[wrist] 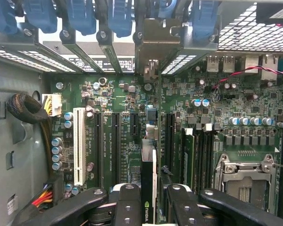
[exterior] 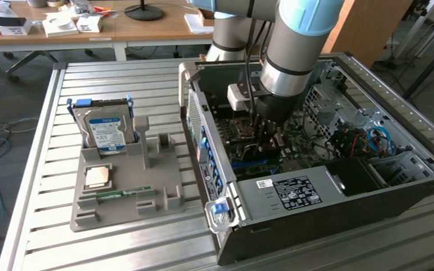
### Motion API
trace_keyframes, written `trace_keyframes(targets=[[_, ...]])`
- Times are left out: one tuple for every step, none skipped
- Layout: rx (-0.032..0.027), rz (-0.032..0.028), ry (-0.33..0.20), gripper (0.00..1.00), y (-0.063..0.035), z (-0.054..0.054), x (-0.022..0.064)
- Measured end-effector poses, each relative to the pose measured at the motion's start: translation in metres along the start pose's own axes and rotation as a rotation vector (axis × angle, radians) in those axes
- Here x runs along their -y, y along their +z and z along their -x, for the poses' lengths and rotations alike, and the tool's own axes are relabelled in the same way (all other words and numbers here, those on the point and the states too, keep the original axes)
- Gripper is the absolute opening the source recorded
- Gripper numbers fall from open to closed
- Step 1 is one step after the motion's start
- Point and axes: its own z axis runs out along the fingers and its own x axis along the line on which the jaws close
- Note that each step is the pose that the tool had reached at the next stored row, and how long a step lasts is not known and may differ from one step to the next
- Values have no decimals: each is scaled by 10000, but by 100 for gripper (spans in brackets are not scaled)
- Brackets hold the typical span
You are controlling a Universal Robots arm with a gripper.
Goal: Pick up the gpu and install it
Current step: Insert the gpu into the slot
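Black two-finger gripper [wrist: 149, 207] was clamped on thin black gpu card [wrist: 148, 179], held edge-on, long axis parallel to green motherboard [wrist: 236, 103] slots.

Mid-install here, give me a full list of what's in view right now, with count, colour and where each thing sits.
computer case: one, black and grey, lying open on the slatted table.
motherboard: one, green, inside the case.
gpu: one, black, edge-on between the fingers, above the expansion slots.
hard drive: one, silver with blue label, upright in the grey fixture tray.
memory stick: one, green, lying in the tray.
CPU chip: one, tan, in the tray.
desk: one, wooden, behind the table.
robot arm: one, grey and light blue, reaching into the case.
gripper: one, black, shut on the gpu.
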Motion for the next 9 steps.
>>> trace_keyframes(targets=[[-1,0,5,26,2,0,0],[-1,0,9,26,4,0,0],[-2,0,14,26,5,0,0],[1,0,20,26,9,0,0],[1,-2,30,26,13,0,0],[0,-1,41,26,14,0,0],[-2,-1,45,26,15,-1,0],[-1,-1,53,26,19,-1,0],[-2,-1,57,26,20,-1,0]])
